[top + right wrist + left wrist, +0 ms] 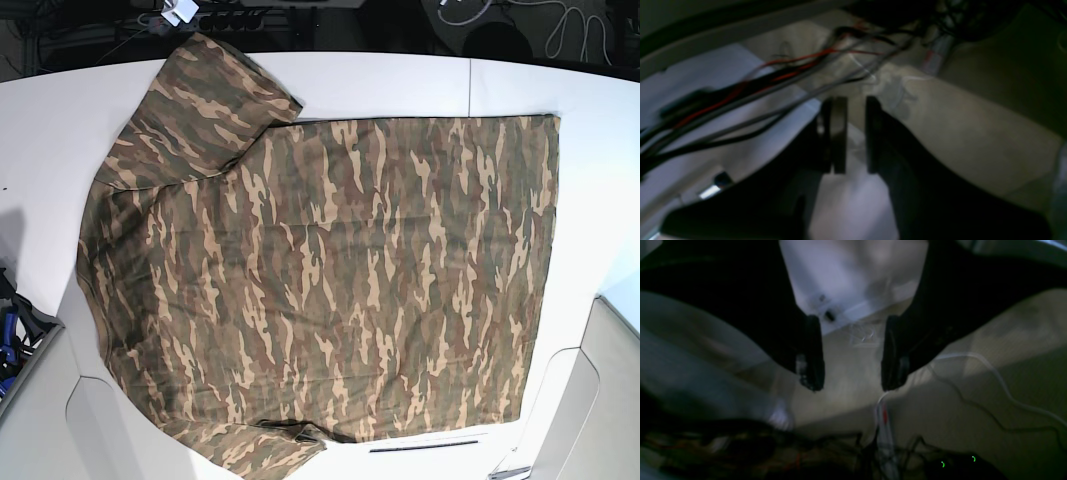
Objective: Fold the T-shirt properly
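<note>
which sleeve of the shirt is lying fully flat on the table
The sleeve at the top left of the base view lies spread out on the white table. The other sleeve, at the bottom edge, is bunched and partly cut off by the frame.

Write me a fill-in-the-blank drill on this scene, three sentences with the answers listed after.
1. The T-shirt is printed in a ____ pattern.
2. The T-shirt lies spread flat on a ____ table.
3. In the wrist views, the jaws of the left gripper stand ____ apart than those of the right gripper.

Missing words: camouflage; white; wider
</note>
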